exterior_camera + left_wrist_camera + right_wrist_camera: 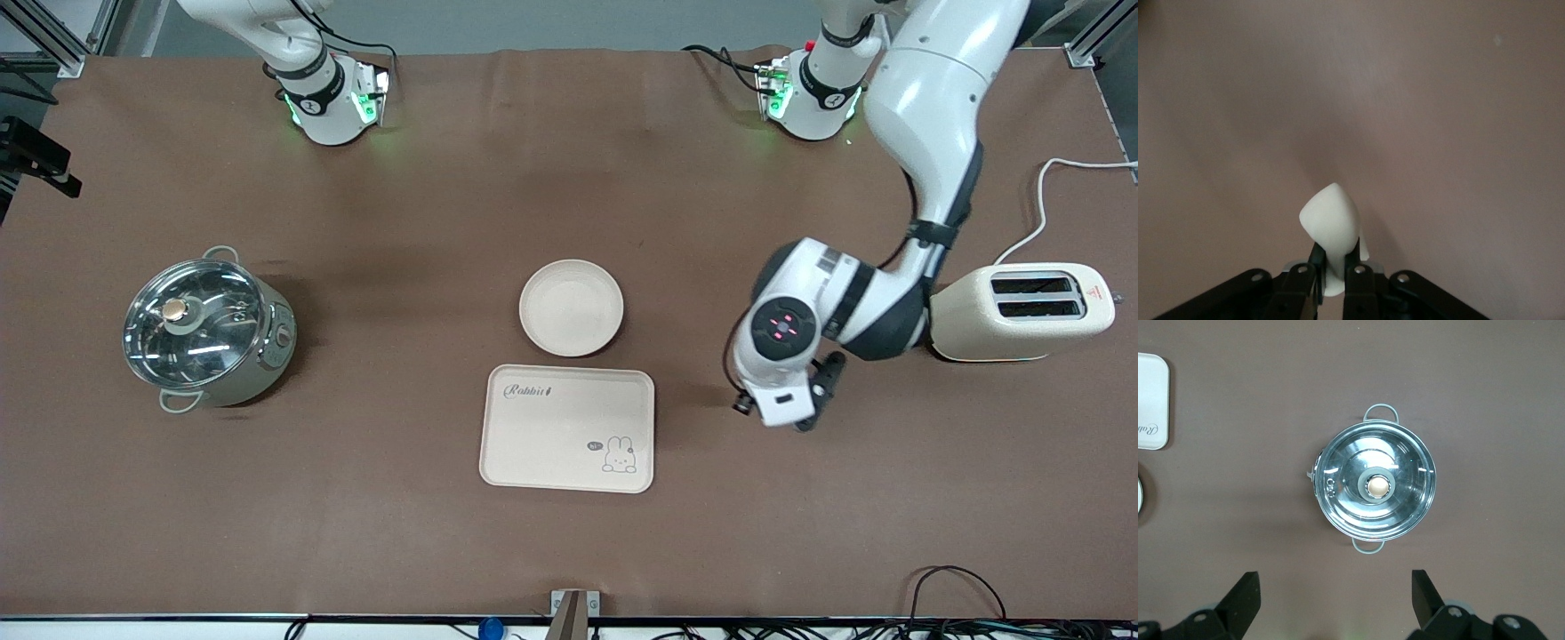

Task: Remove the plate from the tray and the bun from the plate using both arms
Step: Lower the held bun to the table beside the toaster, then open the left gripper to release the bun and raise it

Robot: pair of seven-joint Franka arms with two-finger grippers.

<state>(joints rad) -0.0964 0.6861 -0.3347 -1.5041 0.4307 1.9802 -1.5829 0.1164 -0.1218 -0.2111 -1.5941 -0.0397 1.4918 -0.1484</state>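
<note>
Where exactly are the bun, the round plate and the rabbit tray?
bun (1331, 217): left wrist view, its rounded top, pinched in the left claw.
plate (571, 308): front view, its bare centre.
tray (542, 440): front view, its blank middle.

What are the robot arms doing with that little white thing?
The left gripper is shut on the bun, holding it in the air over bare table near the toaster. The plate is empty and already sits off the tray, on the table just farther from the front camera. The right gripper waits, open, above the pot.
</note>
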